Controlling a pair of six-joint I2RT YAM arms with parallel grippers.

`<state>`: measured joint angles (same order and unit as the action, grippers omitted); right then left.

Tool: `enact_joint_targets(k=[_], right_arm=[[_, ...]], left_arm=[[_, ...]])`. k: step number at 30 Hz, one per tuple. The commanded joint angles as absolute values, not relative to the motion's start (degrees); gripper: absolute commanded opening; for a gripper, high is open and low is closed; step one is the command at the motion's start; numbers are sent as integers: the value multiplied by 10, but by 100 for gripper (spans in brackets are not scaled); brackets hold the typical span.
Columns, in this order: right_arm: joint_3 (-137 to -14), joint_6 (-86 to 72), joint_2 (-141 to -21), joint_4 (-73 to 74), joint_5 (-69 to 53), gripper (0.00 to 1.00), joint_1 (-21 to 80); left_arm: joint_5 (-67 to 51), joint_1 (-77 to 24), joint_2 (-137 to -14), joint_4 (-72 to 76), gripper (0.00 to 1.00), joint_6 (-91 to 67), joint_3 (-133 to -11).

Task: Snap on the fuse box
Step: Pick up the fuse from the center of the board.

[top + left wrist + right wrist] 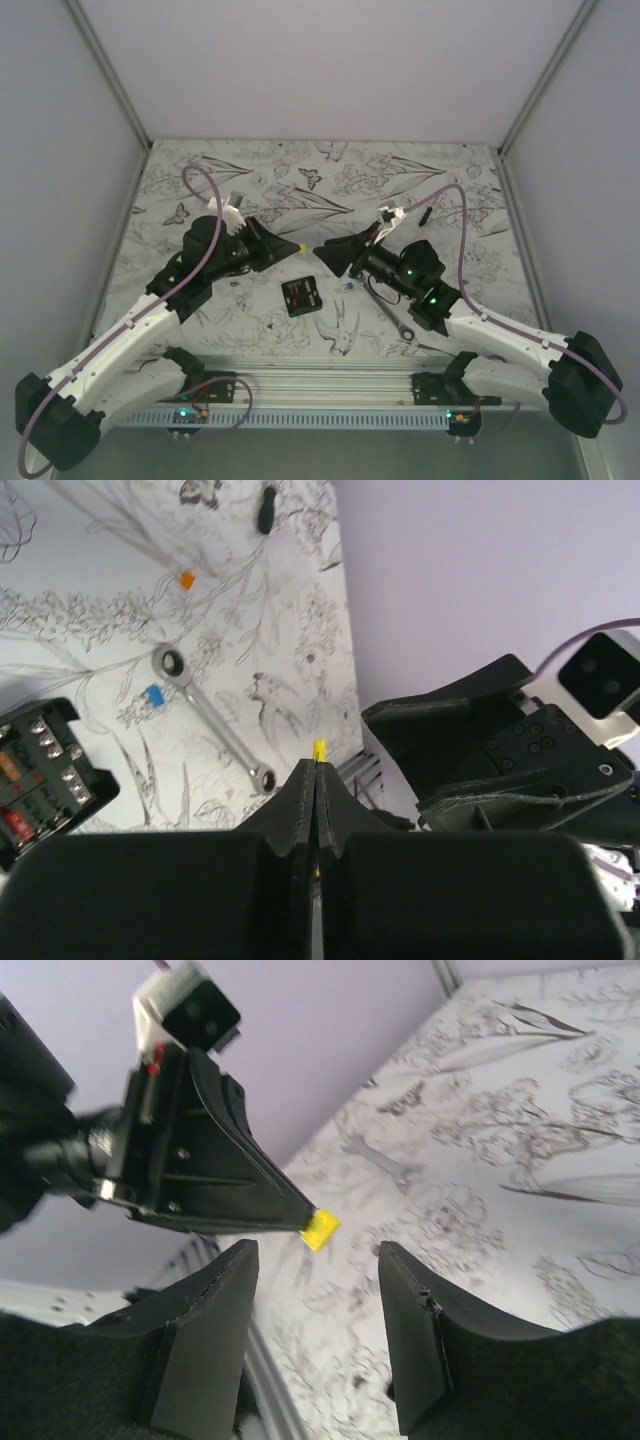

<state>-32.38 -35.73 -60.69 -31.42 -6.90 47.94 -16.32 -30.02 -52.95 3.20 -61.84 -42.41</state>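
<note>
**left fingers (pixel 303 805) pinch yellow fuse (pixel 318 748) near fuse box (pixel 302 296)**

left fingers clamped shut on the yellow fuse, raised just beyond the fuse box. fuse box lies face-up on the tabletop (pixel 250 180), fuses showing. right fingers (pixel 225 1300) spread apart, gripping nothing, beyond-right of the fuse box, pointed at the yellow fuse. Wrench (pixel 390 310) lies right of the fuse box.
</note>
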Motion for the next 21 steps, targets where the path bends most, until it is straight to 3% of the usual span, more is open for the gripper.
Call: enact_joint_targets(k=[1, 21], right_arm=[[-318, -471, -633, -460, -67, 56, 476], [-325, -585, -716, -605, -119, 40, 476]], left_arm=[[-133, -307, -501, 114, 0, -662, -401], [-99, -341, -460, 183, 0, -677, -392]])
